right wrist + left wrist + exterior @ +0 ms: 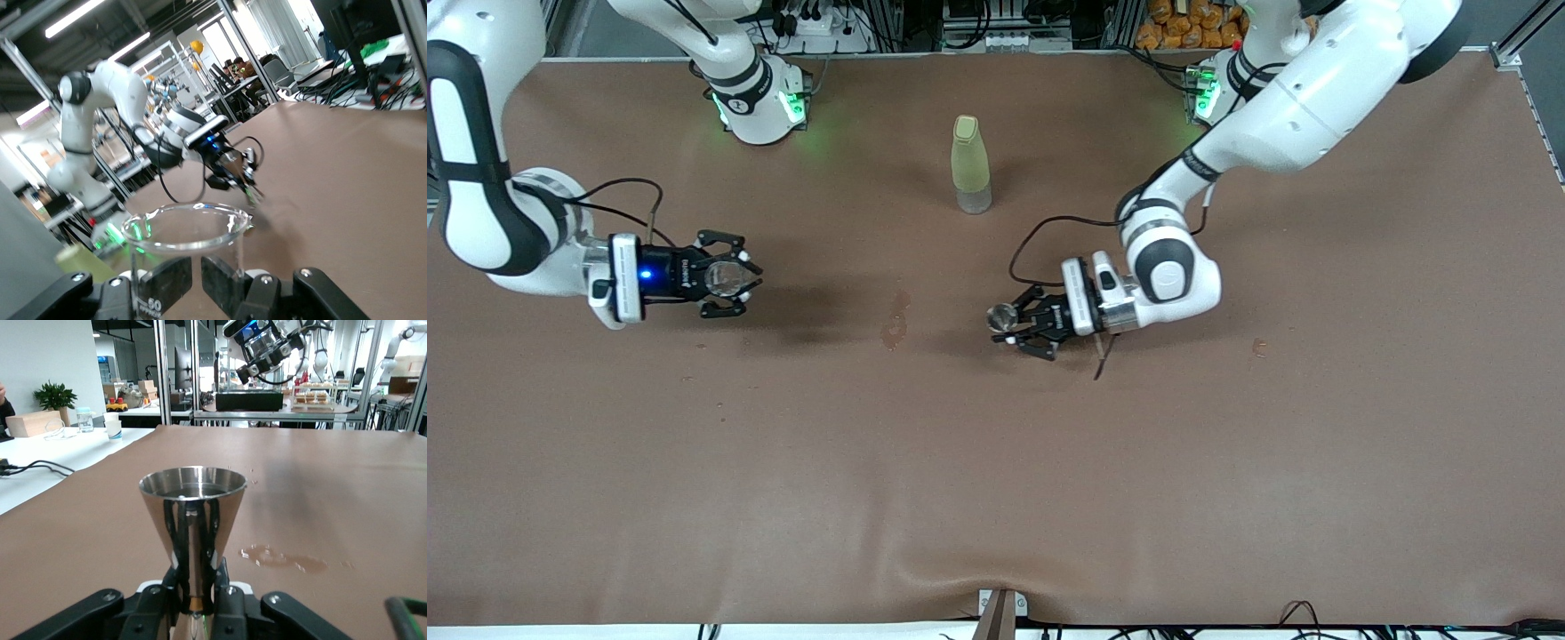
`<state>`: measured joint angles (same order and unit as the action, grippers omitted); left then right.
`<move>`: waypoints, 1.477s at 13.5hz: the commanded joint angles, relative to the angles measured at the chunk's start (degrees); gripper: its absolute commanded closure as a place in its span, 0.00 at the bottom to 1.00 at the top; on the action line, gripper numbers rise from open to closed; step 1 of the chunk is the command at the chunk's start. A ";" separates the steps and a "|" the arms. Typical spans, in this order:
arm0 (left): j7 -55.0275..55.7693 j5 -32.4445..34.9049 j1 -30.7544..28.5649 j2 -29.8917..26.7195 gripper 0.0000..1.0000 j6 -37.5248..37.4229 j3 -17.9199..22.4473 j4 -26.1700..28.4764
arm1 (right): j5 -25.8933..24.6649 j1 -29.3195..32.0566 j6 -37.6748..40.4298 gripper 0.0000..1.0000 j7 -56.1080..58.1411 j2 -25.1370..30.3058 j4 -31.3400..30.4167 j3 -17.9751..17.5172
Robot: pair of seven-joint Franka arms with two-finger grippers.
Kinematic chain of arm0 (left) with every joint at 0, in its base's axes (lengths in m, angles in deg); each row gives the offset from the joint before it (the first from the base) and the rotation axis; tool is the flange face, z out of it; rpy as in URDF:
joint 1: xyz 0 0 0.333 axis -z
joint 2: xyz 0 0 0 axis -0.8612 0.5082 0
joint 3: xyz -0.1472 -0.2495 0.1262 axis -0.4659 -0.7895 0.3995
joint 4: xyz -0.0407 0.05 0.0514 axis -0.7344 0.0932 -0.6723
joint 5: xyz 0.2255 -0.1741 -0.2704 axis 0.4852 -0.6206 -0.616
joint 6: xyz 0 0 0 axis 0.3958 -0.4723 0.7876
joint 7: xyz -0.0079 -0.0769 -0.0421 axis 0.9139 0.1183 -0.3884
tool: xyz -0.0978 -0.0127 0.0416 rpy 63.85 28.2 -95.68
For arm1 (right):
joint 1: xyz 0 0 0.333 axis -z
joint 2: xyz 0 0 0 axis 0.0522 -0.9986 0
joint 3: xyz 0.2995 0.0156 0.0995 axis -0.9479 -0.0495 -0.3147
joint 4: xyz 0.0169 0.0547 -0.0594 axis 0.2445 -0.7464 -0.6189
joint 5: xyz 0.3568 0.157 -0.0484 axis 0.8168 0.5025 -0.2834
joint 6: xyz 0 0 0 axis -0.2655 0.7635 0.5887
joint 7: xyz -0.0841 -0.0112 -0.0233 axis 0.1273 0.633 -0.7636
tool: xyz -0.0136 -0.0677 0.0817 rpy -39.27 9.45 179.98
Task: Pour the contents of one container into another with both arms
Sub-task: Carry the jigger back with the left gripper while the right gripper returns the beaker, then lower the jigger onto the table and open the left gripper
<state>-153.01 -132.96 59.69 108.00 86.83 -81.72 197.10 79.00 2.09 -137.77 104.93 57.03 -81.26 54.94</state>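
— Jigger (pixel 192 513) of polished steel, cone-shaped and upright, sits pinched in the left gripper (pixel 1021 331) above the brown table (pixel 996 498). What's around it?

— One pale yellow-green bottle (pixel 970 165) stands alone toward the arms' bases; one wet stain (pixel 895 325) lies between the two grippers. The right gripper (pixel 729 277) clamps a single clear glass beaker (pixel 190 243), wide-rimmed, over its end of the table.
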 commanded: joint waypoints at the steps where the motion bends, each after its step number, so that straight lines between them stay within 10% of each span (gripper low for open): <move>1: 0.34 2.89 -6.01 -7.07 1.00 -3.76 -1.04 9.10 | -2.14 3.27 1.48 1.00 8.56 -4.26 4.99 -1.14; 9: 0.43 22.65 -28.77 -11.84 1.00 -19.14 -0.96 20.54 | -2.05 8.19 5.61 1.00 29.05 -18.40 12.99 -1.23; 20: 2.28 49.29 -54.02 -6.22 1.00 -27.42 3.42 18.80 | -2.14 9.87 4.85 1.00 39.27 -27.83 17.92 -1.23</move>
<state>-151.14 -86.72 6.93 99.74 60.82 -79.96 217.22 78.25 10.75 -131.90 143.90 30.14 -65.65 54.70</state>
